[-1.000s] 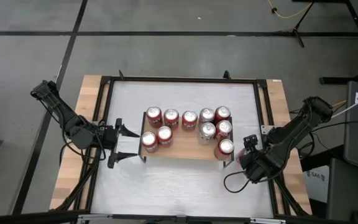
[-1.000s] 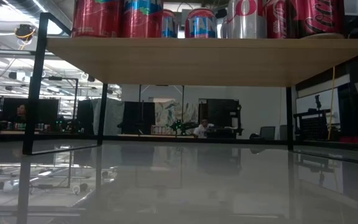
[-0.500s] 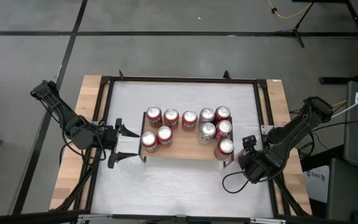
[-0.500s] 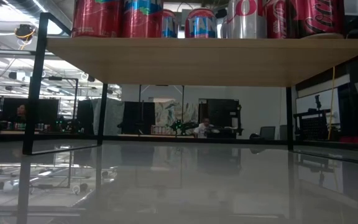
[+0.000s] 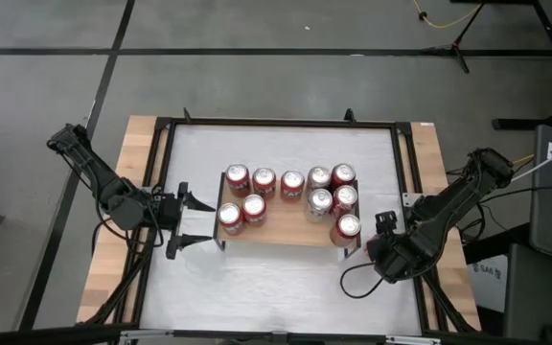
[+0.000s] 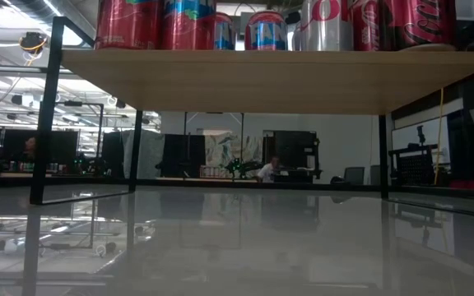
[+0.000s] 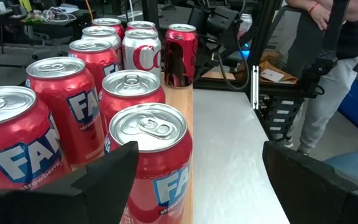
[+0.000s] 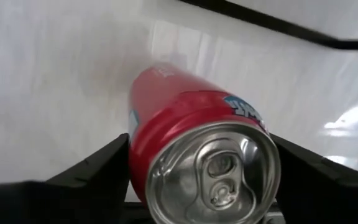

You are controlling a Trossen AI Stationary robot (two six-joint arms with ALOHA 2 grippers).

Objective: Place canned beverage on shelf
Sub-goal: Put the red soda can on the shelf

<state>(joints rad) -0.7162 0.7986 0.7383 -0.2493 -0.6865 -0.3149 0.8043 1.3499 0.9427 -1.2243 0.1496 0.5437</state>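
The shelf [image 5: 286,233], a low wooden plank on thin black legs, stands mid-table with several red and silver cans [image 5: 292,182] upright on it. The low view shows the plank's underside [image 6: 270,78]. My right gripper [image 5: 372,247] points down just off the shelf's near right corner, shut on one more red can [image 8: 185,124] with a silver top. My left gripper [image 5: 209,222] hovers level at the shelf's left end, open. The nearest can [image 7: 148,155] stands in front of its fingers, untouched. My right gripper pinches the red can between its two fingers, one on each side of the can's wall just below the top rim [image 8: 135,155]. The fingers come from above, pointing down. The can's silver top [image 8: 213,174] faces up between them. I cannot tell whether its base rests on the table.
A black frame [image 5: 276,123] rims the white table top, with wooden strips [image 5: 142,172] outside it. A black cable [image 5: 353,280] loops on the table by the right arm. A person [image 7: 328,62] stands beyond the table's right side. The table top is bare in front of the shelf.
My right gripper has tipped a little in place beside the shelf's near right corner. The shelf and the cans on it stand as before.
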